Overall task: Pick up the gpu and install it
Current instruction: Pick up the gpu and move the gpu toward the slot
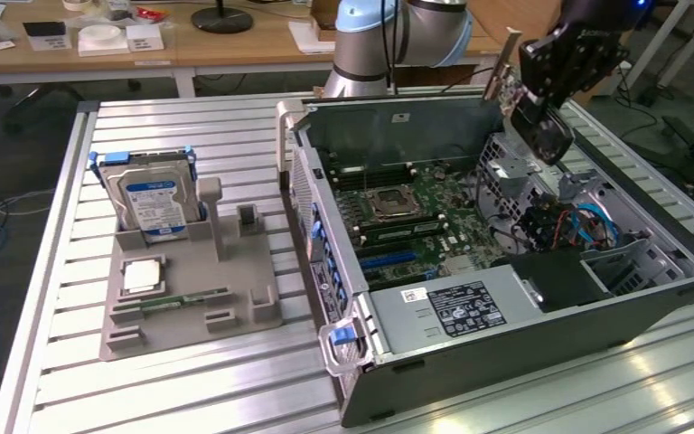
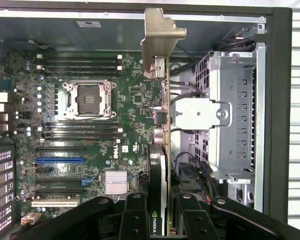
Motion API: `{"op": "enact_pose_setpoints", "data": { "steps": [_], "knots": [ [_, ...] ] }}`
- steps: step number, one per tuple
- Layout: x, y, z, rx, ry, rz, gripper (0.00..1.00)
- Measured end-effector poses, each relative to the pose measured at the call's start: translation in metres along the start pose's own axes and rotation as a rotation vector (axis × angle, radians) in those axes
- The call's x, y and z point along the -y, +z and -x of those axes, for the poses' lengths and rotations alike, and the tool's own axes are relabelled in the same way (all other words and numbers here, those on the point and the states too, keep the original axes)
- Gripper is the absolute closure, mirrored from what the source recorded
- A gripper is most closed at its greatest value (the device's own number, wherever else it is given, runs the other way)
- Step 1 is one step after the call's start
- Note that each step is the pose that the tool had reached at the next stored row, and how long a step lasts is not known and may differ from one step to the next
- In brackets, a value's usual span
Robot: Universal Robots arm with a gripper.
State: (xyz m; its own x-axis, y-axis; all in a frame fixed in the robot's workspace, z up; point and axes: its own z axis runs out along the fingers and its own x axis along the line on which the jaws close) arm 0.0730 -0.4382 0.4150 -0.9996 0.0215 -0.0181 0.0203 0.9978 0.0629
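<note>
Pincer (image 2: 158,201) holds gpu (image 1: 544,136), seemingly above motherboard (image 2: 132,107), over case (image 1: 564,336).

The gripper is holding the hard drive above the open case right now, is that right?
No. The gripper holds the gpu, not the hard drive, above the open case; the wrist view shows the card between its fingers. The exterior view shows the hard drive standing in the gray holder beside the case.
</note>
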Motion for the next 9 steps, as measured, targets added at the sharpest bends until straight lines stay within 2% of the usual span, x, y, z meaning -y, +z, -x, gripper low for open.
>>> {"op": "enact_pose_setpoints", "data": {
  "steps": [9],
  "knots": [
    [0.0006,0.0111,0.0,0.0,0.0,0.0,0.73]
  ]
}}
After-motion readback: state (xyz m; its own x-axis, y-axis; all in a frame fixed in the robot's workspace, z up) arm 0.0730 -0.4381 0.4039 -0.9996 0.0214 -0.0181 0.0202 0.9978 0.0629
